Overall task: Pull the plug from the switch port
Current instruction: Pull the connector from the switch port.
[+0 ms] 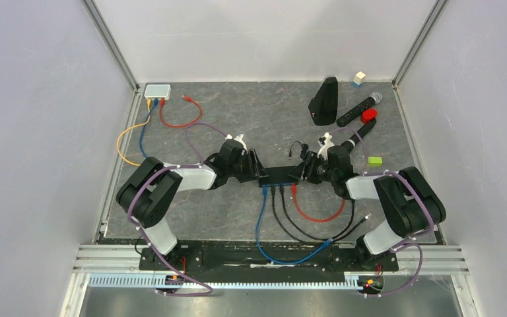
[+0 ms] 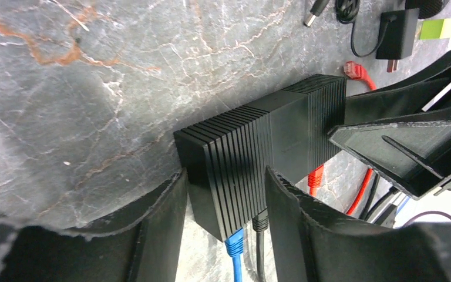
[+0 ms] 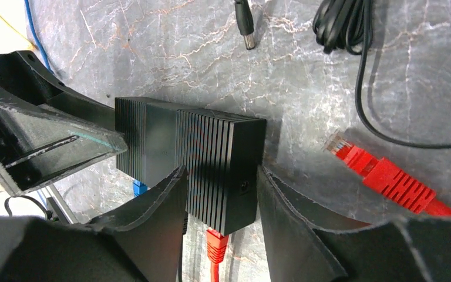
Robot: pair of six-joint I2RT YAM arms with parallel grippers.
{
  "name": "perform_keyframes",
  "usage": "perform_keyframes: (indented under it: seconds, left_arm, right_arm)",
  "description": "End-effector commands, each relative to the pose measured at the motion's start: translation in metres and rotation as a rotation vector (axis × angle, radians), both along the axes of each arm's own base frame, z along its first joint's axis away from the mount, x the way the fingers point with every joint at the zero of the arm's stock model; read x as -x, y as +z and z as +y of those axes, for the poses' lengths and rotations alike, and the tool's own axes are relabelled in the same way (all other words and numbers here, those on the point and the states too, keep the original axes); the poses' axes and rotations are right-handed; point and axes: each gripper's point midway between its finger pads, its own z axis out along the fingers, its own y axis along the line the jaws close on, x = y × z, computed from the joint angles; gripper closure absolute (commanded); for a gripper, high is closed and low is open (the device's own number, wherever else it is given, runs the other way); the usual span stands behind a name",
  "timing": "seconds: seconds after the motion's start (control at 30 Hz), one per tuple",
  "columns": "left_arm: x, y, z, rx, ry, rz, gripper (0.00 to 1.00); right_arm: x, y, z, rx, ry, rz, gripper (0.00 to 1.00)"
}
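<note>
Setting: a dark, marbled table (image 1: 237,112) boxed in by pale walls (image 1: 39,165).
Task's thing: the black switch (image 1: 278,175) lies flat in the middle of the table, between the two arms, with its ports on the near face.
In the ports: a blue plug (image 2: 234,247), two black plugs (image 2: 260,222) and a red plug (image 3: 214,247) are seated in that near face. Their cables trail toward the arm bases, and none is out yet.
Right end: the right gripper (image 1: 302,173) is clamped across the switch's right end, one finger over the ribbed top and the other at the end face.
Left end: the left gripper (image 1: 259,173) straddles the left end with its fingers right at both sides. I cannot tell whether they press or merely flank it.
Beyond: a loose red plug (image 3: 376,170) lies free on the table near the switch's right end, in no port.
Step in hand: probably bracing the switch, since no finger is on a plug.
Doing it well: keep one gripper pinning the switch and free the other. Bring the free one round to the near face and pinch a single plug by its boot, not its cable. Draw it straight out along the port, toward the bases.
Watch for: the plugs sit close together, so wide jaws could catch two. A sideways tug may drag the switch.
</note>
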Motion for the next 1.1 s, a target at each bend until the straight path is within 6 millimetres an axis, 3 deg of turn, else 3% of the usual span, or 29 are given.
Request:
perform_keyframes:
  seconds: [0.0,0.23,0.33,0.43,0.6,0.77,1.07]
  left_arm:
    - [0.02,-0.027,-0.002,-0.005,-0.024,0.093,0.48]
    - [0.023,-0.041,0.013,-0.093,0.02,0.137,0.69]
    - [0.022,-0.044,0.021,-0.139,0.038,0.14,0.76]
    - [0.022,-0.046,0.027,-0.175,0.049,0.134,0.77]
    - [0.024,-0.051,0.031,-0.214,0.031,0.15,0.78]
    - [0.025,-0.051,0.034,-0.224,0.029,0.139,0.78]
    - [0.023,-0.047,0.034,-0.229,0.021,0.127,0.78]
  right_arm:
    - [0.03,-0.03,0.006,0.029,0.101,0.121,0.5]
    - [0.034,-0.032,0.008,0.021,0.113,0.136,0.49]
    - [0.031,-0.025,0.006,0.029,0.101,0.118,0.41]
    - [0.028,-0.021,0.0,0.032,0.047,0.109,0.31]
    - [0.029,-0.011,-0.019,0.018,-0.056,0.075,0.28]
    - [0.042,0.0,-0.021,-0.045,-0.072,0.049,0.29]
    - [0.066,-0.007,-0.012,-0.154,-0.048,0.118,0.4]
